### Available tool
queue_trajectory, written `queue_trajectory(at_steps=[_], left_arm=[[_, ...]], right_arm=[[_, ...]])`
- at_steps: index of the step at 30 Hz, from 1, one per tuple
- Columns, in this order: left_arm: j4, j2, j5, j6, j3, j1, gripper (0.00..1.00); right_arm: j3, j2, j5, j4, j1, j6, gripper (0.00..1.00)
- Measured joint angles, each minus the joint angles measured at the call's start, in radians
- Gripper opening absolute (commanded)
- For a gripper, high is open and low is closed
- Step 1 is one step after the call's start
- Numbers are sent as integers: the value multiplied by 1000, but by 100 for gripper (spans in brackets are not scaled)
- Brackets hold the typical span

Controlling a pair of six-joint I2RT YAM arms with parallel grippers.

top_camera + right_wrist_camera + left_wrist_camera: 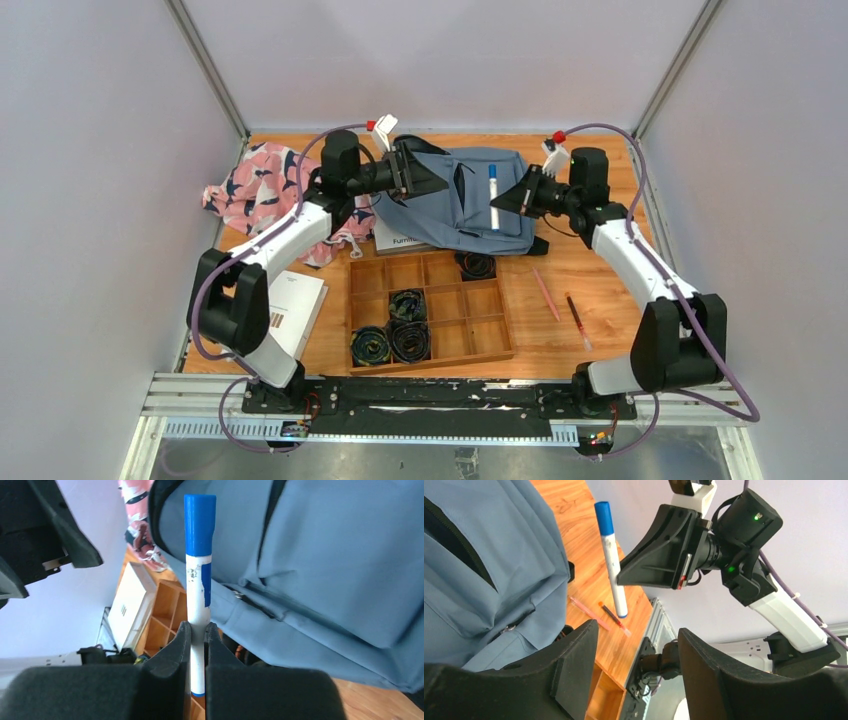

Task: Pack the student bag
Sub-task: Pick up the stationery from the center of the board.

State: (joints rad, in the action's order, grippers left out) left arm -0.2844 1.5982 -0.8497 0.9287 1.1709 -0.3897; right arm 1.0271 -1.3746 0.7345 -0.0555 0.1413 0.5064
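Note:
The slate-blue student bag (455, 205) lies at the back middle of the table with a dark zipper opening on its top face. It also shows in the left wrist view (484, 580) and the right wrist view (325, 555). My right gripper (508, 200) is shut on a white marker with a blue cap (493, 195) and holds it above the bag's right part, cap pointing away (199, 555). Its pads (182, 640) clamp the marker's lower barrel. My left gripper (435, 178) hovers over the bag's left part, open and empty (636, 635), facing the marker (611, 555).
A wooden compartment tray (475, 335) with rolled dark cords stands in front of the bag. A pink patterned cloth (255, 185) lies back left. A white booklet (295, 305) lies front left, another (400, 240) under the bag. A pink pencil (545, 293) and a red pen (577, 318) lie right.

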Motion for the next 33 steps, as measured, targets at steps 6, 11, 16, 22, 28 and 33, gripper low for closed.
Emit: queue_trajectory(at_steps=[6, 11, 16, 22, 28, 33], left_arm=[[-46, 10, 24, 35, -7, -22, 66], [-62, 58, 35, 69, -6, -36, 66], [-60, 83, 87, 82, -8, -40, 65], [-63, 82, 138, 90, -10, -65, 53], [-65, 95, 144, 102, -9, -78, 1], [-68, 110, 154, 117, -5, -77, 0]], right_arm=[[-2, -42, 64, 88, 61, 43, 0], [0, -68, 116, 118, 97, 47, 0], [27, -93, 148, 131, 143, 45, 0], [75, -118, 186, 138, 171, 37, 0], [98, -140, 191, 139, 174, 30, 0], [121, -166, 182, 112, 174, 14, 47]])
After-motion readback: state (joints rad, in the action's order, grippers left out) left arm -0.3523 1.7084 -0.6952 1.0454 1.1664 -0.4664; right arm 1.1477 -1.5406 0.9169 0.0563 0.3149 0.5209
